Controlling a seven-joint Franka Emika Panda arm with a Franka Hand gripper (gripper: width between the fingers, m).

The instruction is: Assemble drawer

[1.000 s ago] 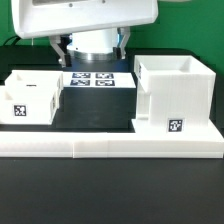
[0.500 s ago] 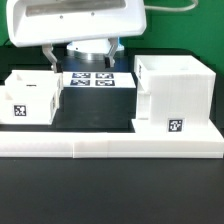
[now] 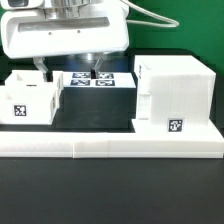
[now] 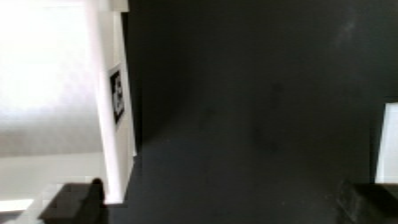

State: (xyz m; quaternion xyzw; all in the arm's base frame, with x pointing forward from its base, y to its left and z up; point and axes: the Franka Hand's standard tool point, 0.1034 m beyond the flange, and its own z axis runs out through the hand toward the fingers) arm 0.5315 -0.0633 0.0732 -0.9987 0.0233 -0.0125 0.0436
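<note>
On the black tabletop, the drawer is seen as loose parts. The large cube-like housing is stood toward the exterior view's right. Two small open-topped trays are set close together at the exterior view's left, well apart from the housing. None of them is held. The gripper is hung above the far side of the trays. Its fingers are spread wide in the wrist view, with mostly bare tabletop between them. A white tagged part, judged to be one of the trays, is seen just beside one finger.

The parts are judged to be light, stiff, hollow plastic with smooth, rather slippery faces, so they could be tipped or slid by a glancing touch. A tray is best taken by one thin upright wall, pinched across its thickness near the middle of the rim. The housing is judged too wide to be spanned and would be better pushed.

The low white border wall is laid along the front, close against the housing and trays. The marker board lies flat behind, between the parts. Nothing is seen to block the way between trays and housing, though any grasp on one tray is crowded by its neighbour.
</note>
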